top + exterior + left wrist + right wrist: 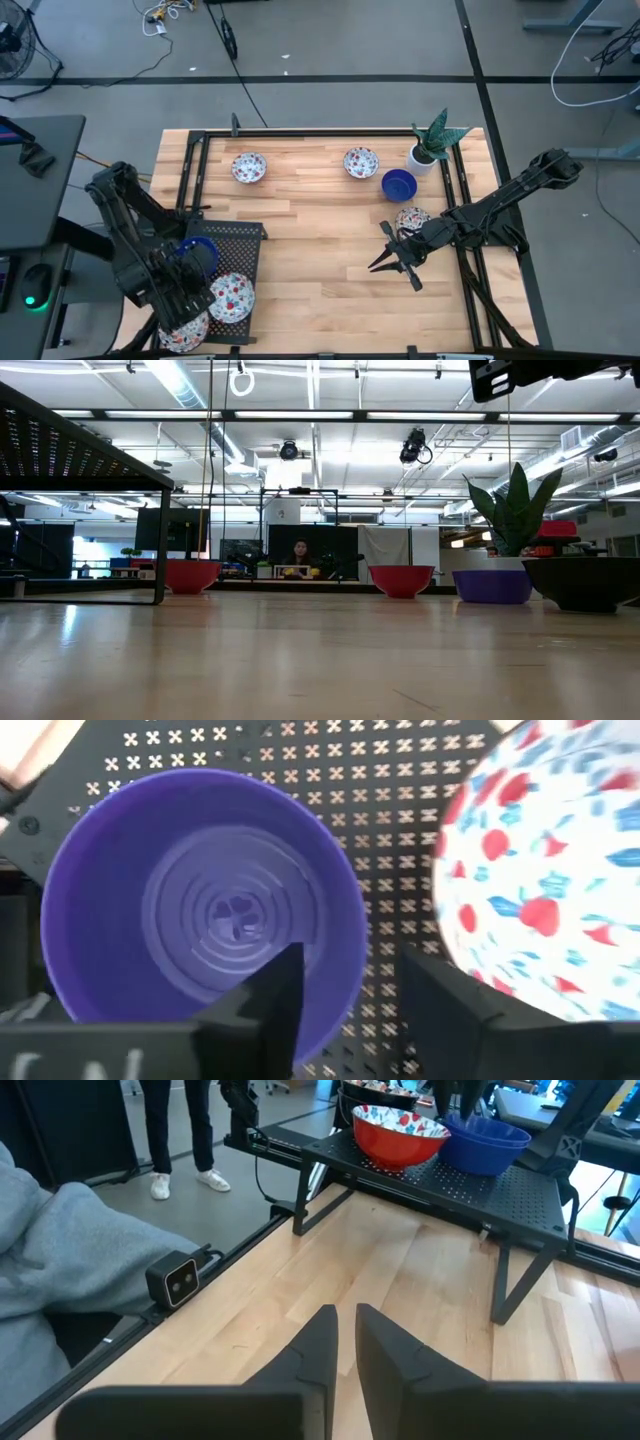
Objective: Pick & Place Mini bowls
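Over at the near left corner, the left gripper (190, 268) hangs above the black perforated rack (245, 232), its fingers spread either side of the rim of a blue bowl (195, 910) that sits on the rack. Whether the fingers touch the rim I cannot tell. Two patterned bowls (229, 297) sit beside it on the same rack, one just next to the blue one.

Out on the wooden table (320, 270), two more patterned bowls (249, 167) wait along the far edge, and another blue bowl (398, 184) stands near the plant pot (421, 157), with a patterned one partly hidden under the right arm. The right gripper (398, 262) hovers mid-table, fingers nearly together, holding nothing.

These bowls look small, stiff and light, probably glossy and slippery, possibly breakable. The thin rim seems the sensible hold: one finger inside, one outside.
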